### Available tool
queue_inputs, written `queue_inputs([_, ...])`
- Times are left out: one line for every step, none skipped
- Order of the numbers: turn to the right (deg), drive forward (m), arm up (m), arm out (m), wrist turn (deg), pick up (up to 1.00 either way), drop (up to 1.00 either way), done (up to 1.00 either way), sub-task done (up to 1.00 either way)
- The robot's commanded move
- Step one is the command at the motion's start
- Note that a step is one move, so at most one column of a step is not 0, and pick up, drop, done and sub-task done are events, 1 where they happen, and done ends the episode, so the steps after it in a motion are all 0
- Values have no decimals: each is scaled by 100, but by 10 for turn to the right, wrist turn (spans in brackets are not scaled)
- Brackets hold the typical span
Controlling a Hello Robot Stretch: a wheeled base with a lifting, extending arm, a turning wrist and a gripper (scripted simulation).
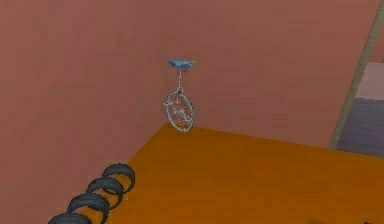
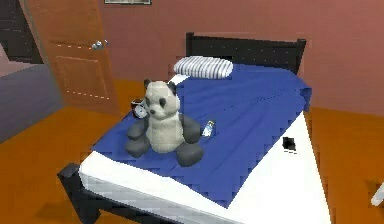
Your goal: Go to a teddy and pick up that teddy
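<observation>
Though apart from the pillow [image 2: 203, 67], teddy [image 2: 163, 122] upright on blue blanket [image 2: 255, 115].

Soft, even, moderate light in both views — brightest on the white sheet [image 2: 285, 192]; slightly darker shade beneath the teddy [image 2: 165, 122].
</observation>
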Motion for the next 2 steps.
queue_inputs([0, 0, 22, 0, 0, 0, 0, 0, 0])
queue_inputs([0, 0, 0, 48, 0, 0, 0, 0, 0])
